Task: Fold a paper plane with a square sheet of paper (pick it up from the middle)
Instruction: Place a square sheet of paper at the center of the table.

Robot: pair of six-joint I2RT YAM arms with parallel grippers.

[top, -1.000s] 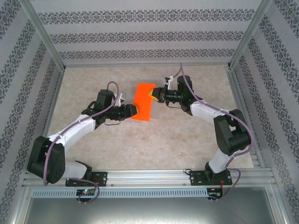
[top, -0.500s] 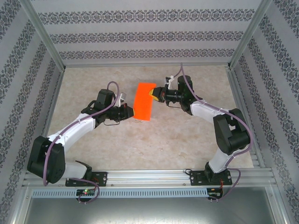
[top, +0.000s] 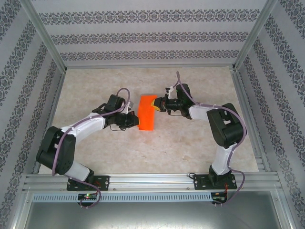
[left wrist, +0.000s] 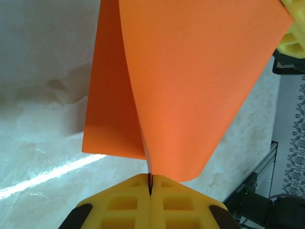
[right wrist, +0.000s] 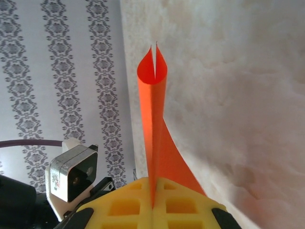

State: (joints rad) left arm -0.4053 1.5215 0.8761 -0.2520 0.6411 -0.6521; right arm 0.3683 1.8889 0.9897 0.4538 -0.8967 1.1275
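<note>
While both arms reach inward from their bases at the near rail, you have the thin, bright orange-red square sheet of paper [top: 146, 113] caught between them, off the pale marbled table [top: 190, 148] near the middle of the workspace. Your left arm rises from its base, bends at the elbow and stretches low to the right, so the left hand [top: 134, 120] points at the sheet's left edge. Your right arm stands more upright, folds sharply at its elbow and runs leftward, bringing the right hand [top: 156, 104] to the sheet's upper right corner. From the left wrist you can see the left hand [left wrist: 150, 183] clenched, its yellow fingers [left wrist: 119, 205] pressed together on the paper's lower edge, from which two layers of the paper [left wrist: 190, 86] flare apart. From the right wrist, the right hand [right wrist: 153, 188] is likewise clamped on the sheet, yellow fingers [right wrist: 124, 207] flush against each other, and the paper [right wrist: 153, 100] stands edge-on, curling into a narrow loop whose two far corners almost meet. Both hands are grasping the same sheet at opposite edges.
</note>
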